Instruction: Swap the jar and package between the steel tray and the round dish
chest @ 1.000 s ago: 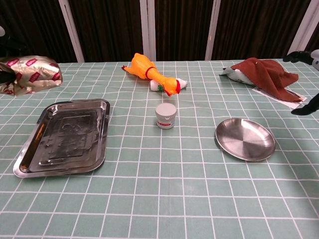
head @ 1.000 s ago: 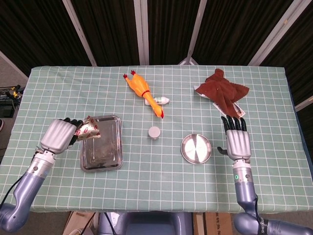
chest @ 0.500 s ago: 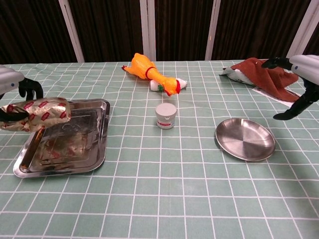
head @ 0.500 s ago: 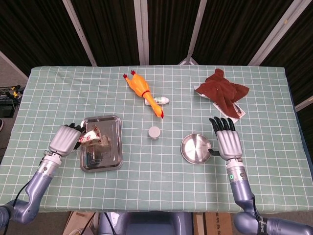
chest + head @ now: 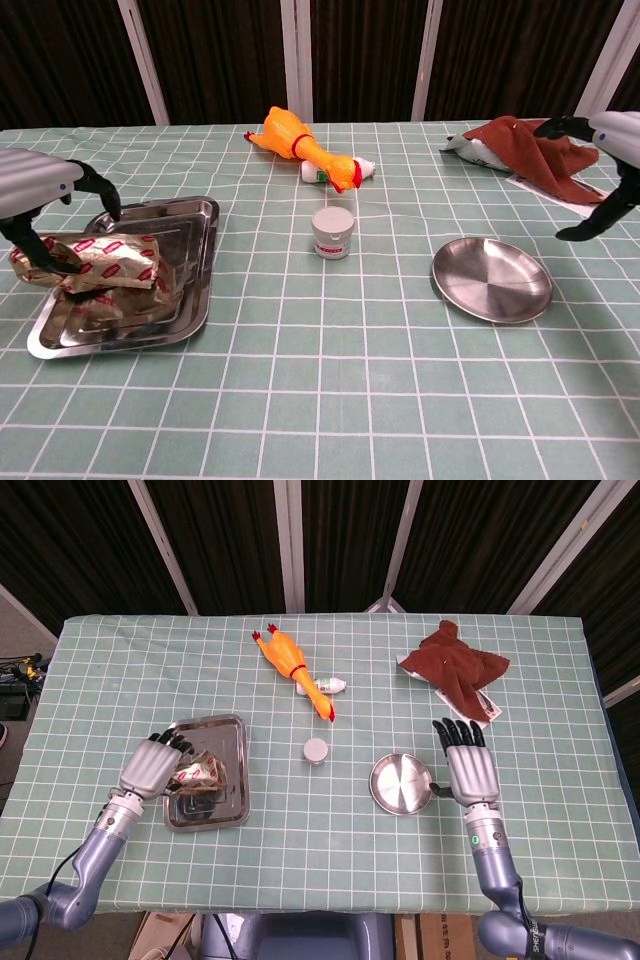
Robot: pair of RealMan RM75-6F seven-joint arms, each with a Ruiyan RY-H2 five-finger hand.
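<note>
Chest view: package (image 5: 112,262) in steel tray (image 5: 196,262)

Two robot arms w/ hands. Left hand (image 5: 153,768) has a smooth silver-grey back, like a ribbed metal shell, and black fingers (image 5: 176,742). Right hand (image 5: 470,772) looks the same: silver-grey back w/ long grooves, black fingers (image 5: 456,732), black thumb at the side. In the chest view both hands show the same grey shell and black tips. Below each hand is a short silver wrist ring, then a round blue-grey arm. Right wrist has a small green light. A thin black cable runs along the left arm near the bottom edge.
</note>
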